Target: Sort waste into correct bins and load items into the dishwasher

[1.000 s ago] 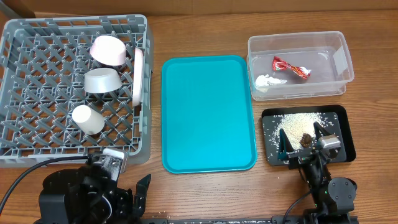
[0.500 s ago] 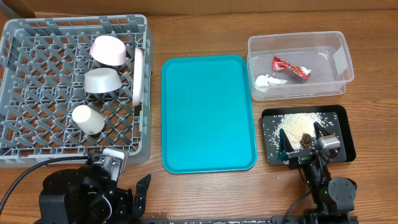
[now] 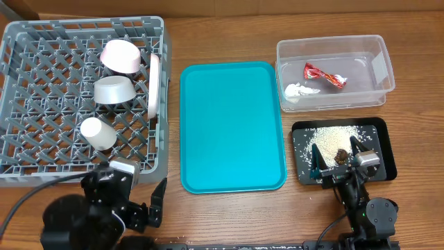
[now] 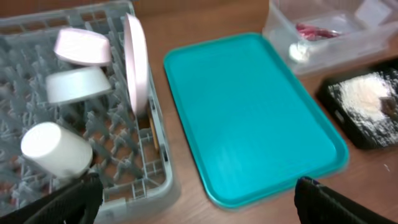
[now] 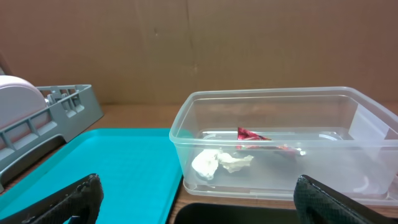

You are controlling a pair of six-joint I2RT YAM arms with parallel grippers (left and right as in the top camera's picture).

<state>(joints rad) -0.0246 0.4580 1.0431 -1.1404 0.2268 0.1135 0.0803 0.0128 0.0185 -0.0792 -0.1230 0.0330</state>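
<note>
The teal tray (image 3: 232, 125) is lying at the middle of the table (image 3: 229, 208) and is serving as the reference for all positions.

Left of the teal tray, the grey dish rack (image 3: 83, 28) is sitting close beside its long edge. The rack is holding a white plate (image 3: 153, 87) standing on edge nearest the tray, a pink bowl (image 3: 121, 55), a white bowl (image 3: 114, 89) and a white cup (image 3: 98, 133) lying on its side.

Right of the teal tray's far half, the clear tub (image 3: 333, 45) is holding a red-and-silver wrapper (image 3: 324, 75) and a white tissue (image 3: 300, 91). A pale label (image 3: 379, 67) is showing on the tub's right end; its print is too small to read.

Right of the teal tray's near half, the black tray (image 3: 385, 149) is carrying rice grains (image 3: 329, 135) and a brown lump (image 3: 341, 154).

The left gripper (image 4: 198, 186) is hovering at the teal tray's near left corner, fingers spread wide and gripping nothing. The right gripper (image 5: 196, 183) is hovering over the black tray, fingers likewise spread wide and gripping nothing.
</note>
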